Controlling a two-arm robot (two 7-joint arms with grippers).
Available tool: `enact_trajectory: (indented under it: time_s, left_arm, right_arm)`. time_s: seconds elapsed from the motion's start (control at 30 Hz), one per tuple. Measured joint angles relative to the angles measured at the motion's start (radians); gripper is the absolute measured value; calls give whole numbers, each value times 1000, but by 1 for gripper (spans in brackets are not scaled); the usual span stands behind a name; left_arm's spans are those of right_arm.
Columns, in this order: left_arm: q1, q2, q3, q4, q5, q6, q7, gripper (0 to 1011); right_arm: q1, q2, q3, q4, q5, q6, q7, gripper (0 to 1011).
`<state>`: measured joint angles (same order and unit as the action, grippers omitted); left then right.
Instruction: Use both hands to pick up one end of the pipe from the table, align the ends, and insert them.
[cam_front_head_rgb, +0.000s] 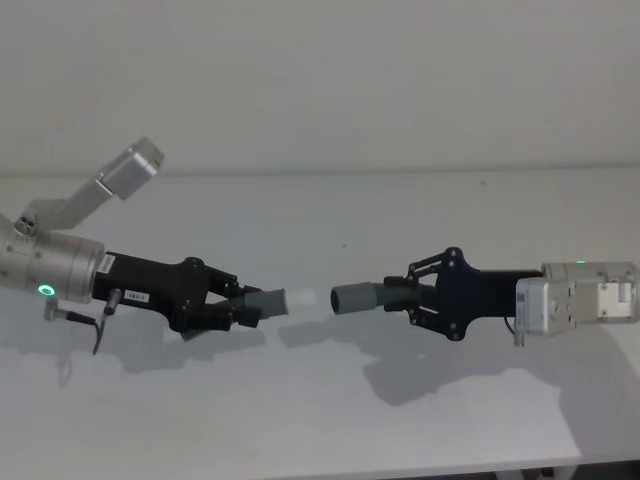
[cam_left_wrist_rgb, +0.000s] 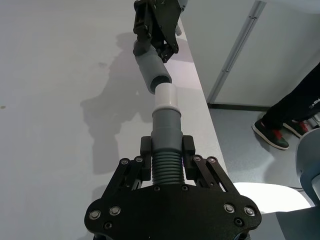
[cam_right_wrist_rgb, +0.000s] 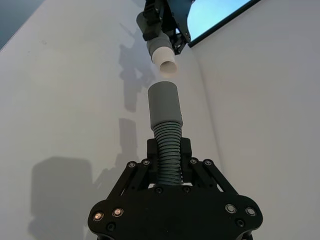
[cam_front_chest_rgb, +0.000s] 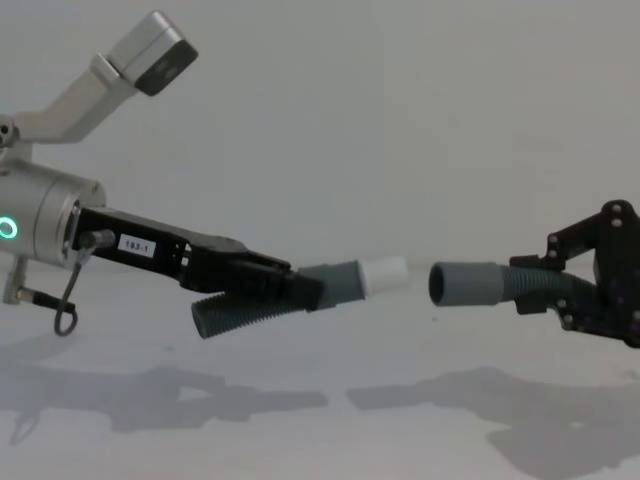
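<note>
Left gripper pinching the white-tipped pipe piece by its ribbed part, held above the table toward its left edge. Right gripper clamped likewise on the socket piece, toward the right edge. Tip and socket facing, apart, nearly in line. From the chest: ribbed tail hanging below the left fingers. From the left wrist: floor past the table's edge, with a person's shoes. Nothing between the ends.
</note>
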<state>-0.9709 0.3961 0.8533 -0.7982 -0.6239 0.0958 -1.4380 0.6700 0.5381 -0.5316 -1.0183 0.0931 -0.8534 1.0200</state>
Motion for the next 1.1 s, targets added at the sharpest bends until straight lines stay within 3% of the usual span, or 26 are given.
enact_trajectory:
  time_s: [1.1]
  left_arm:
    - [-16, -37, 27, 56, -8, -2, 11, 327]
  right_arm:
    - [26, -1, -31, 18, -5, -16, -9, 225]
